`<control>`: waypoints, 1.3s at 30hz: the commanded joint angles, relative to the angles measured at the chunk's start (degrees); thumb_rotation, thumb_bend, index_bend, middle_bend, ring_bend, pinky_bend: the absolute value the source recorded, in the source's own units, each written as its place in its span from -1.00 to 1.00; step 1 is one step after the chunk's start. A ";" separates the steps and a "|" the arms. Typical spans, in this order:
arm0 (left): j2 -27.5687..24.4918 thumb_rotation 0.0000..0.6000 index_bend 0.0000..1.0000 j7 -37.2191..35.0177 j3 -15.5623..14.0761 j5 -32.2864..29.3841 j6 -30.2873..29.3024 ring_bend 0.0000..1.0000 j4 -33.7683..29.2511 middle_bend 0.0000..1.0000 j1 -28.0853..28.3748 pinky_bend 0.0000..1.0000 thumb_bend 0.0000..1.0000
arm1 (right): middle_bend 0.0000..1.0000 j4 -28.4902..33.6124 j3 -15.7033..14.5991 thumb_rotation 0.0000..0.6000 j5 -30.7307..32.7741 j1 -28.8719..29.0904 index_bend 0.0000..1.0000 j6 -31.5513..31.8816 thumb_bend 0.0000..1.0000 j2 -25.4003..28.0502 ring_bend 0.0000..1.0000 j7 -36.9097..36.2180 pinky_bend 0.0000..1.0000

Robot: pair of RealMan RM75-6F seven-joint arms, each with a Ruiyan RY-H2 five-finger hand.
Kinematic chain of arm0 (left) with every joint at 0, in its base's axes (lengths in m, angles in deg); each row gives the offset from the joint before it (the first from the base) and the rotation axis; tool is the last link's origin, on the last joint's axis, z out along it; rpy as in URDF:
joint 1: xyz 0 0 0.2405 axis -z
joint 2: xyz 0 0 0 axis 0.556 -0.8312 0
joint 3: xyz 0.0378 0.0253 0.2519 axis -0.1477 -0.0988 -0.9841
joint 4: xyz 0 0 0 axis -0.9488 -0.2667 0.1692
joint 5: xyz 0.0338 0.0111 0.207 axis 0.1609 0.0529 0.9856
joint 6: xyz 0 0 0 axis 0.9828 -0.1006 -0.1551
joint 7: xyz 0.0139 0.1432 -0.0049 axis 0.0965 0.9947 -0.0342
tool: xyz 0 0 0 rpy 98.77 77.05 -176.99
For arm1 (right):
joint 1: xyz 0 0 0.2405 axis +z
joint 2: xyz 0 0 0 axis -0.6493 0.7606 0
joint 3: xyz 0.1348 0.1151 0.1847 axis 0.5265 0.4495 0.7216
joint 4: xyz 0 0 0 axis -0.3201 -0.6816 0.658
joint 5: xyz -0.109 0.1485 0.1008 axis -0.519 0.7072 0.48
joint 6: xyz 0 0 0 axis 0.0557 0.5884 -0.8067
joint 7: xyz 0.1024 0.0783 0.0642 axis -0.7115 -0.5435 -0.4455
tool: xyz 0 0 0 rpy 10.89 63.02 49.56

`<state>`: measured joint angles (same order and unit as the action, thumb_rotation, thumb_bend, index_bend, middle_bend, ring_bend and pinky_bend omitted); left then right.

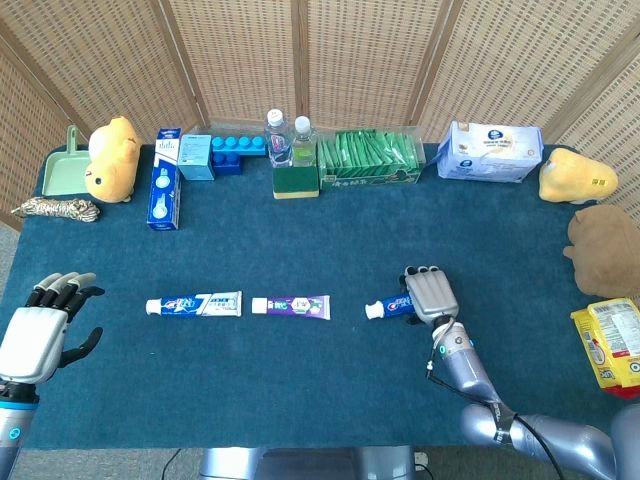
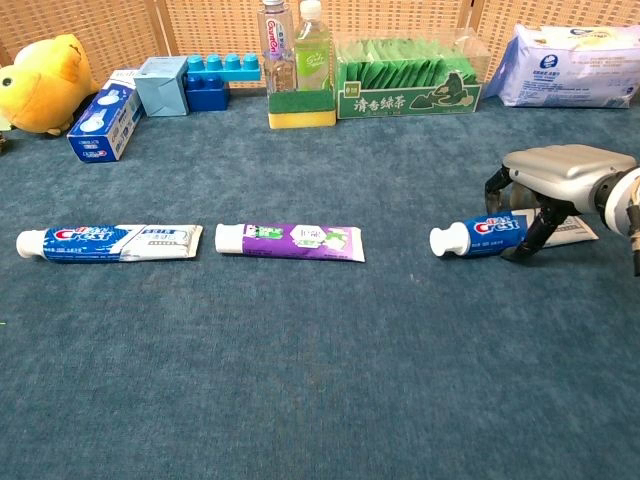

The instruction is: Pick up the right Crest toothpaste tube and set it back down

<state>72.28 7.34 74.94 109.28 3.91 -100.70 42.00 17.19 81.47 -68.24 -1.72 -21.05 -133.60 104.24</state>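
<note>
The right Crest toothpaste tube (image 1: 385, 308) (image 2: 483, 235) lies right of centre on the blue cloth, white cap pointing left, its label turned up toward the chest view. My right hand (image 1: 431, 294) (image 2: 561, 172) arches over its rear half and grips it, fingers behind and thumb in front. The tube's tail shows to the right of the fingers, and whether it is off the cloth I cannot tell. My left hand (image 1: 36, 334) hovers at the table's near left corner, fingers spread and holding nothing; it shows only in the head view.
A second Crest tube (image 1: 193, 304) (image 2: 108, 242) and a purple tube (image 1: 290, 306) (image 2: 288, 241) lie in the same row to the left. Boxes, bottles, a green packet tray (image 1: 368, 160) and plush toys line the far edge. A snack bag (image 1: 610, 345) sits at the right edge.
</note>
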 commanded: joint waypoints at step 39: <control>1.78 1.00 -0.44 4.31 0.96 2.07 6.68 -0.62 -5.67 -0.54 5.68 -0.46 -0.45 | 0.73 13.72 -1.15 1.00 -15.77 -1.05 0.88 -4.92 -0.37 12.38 0.63 -22.08 0.71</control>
<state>73.55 11.23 75.68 111.67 9.96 -106.09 47.13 30.19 80.65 -84.02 -2.95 -26.18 -121.03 81.37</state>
